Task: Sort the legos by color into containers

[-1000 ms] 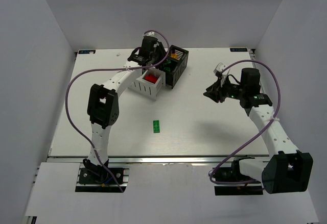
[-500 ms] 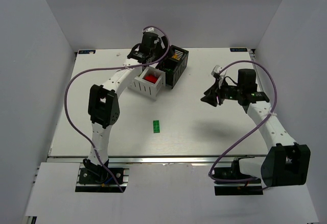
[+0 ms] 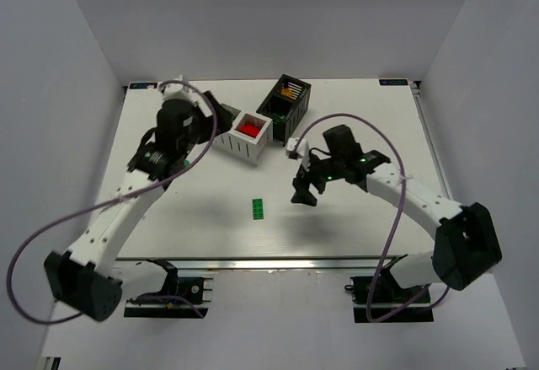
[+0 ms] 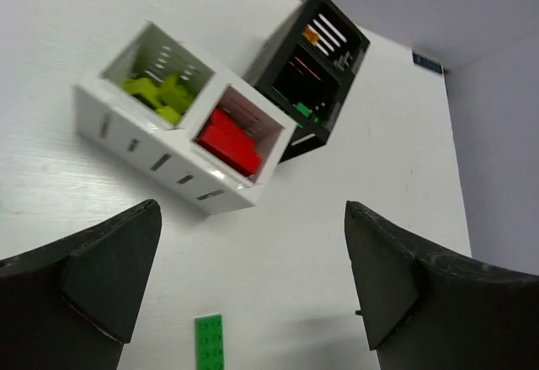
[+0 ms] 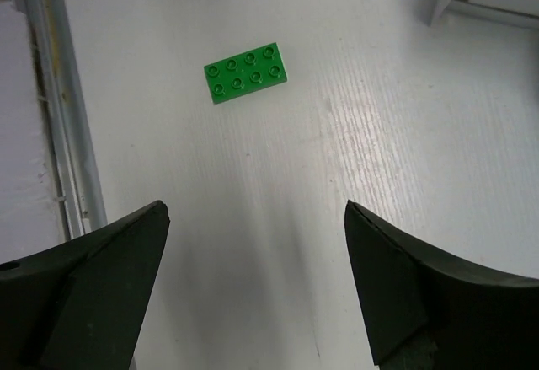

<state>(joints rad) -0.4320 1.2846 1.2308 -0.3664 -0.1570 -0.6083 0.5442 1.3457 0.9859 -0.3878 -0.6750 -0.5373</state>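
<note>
Green lego (image 5: 248, 72) loose, seemingly nearer right end effector (image 5: 253, 218)

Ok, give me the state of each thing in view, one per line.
left fingers, open, empty
right fingers, open, empty
green brick, flat on the table, studs up, unsorted
white container, upright, lime bricks in one compartment, red bricks in the other
black container, upright, orange bricks in its far compartment

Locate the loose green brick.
Top view: the green brick lies alone on the table, between the white container and the near edge, just left of the right end effector.
</note>
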